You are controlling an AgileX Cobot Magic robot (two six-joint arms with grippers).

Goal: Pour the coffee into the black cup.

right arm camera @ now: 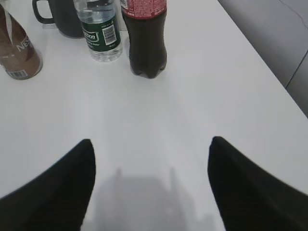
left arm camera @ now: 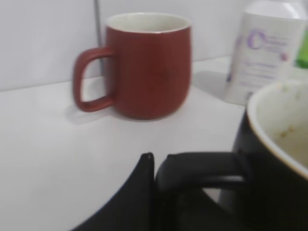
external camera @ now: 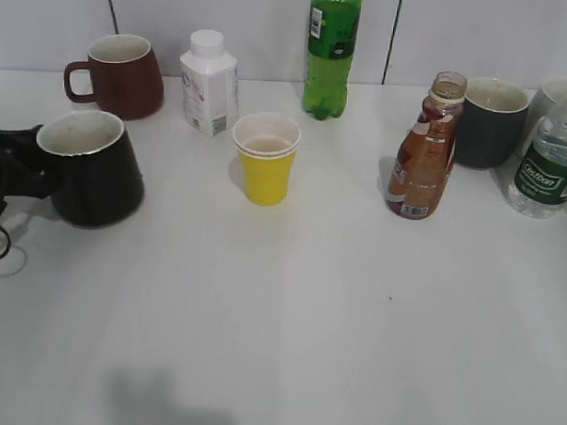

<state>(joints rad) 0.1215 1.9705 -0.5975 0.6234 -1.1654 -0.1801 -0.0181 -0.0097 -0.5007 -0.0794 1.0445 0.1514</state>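
The black cup (external camera: 92,171) stands at the left of the table, its off-white inside showing. My left gripper (external camera: 5,163) is shut on its black loop handle (left arm camera: 202,168). In the left wrist view one finger of the left gripper (left arm camera: 153,166) presses against the handle's outer side and the other finger is hidden. The coffee bottle (external camera: 423,153), uncapped with an orange-red label, stands upright at the right and shows at the top left of the right wrist view (right arm camera: 17,53). My right gripper (right arm camera: 149,144) is open and empty above bare table, out of the exterior view.
A maroon-brown mug (external camera: 120,74), white carton (external camera: 209,82) and green soda bottle (external camera: 330,50) stand at the back. A yellow paper cup (external camera: 266,158) is in the middle. A dark grey mug (external camera: 492,120), water bottle (external camera: 550,154) and cola bottle (right arm camera: 144,43) stand at the right.
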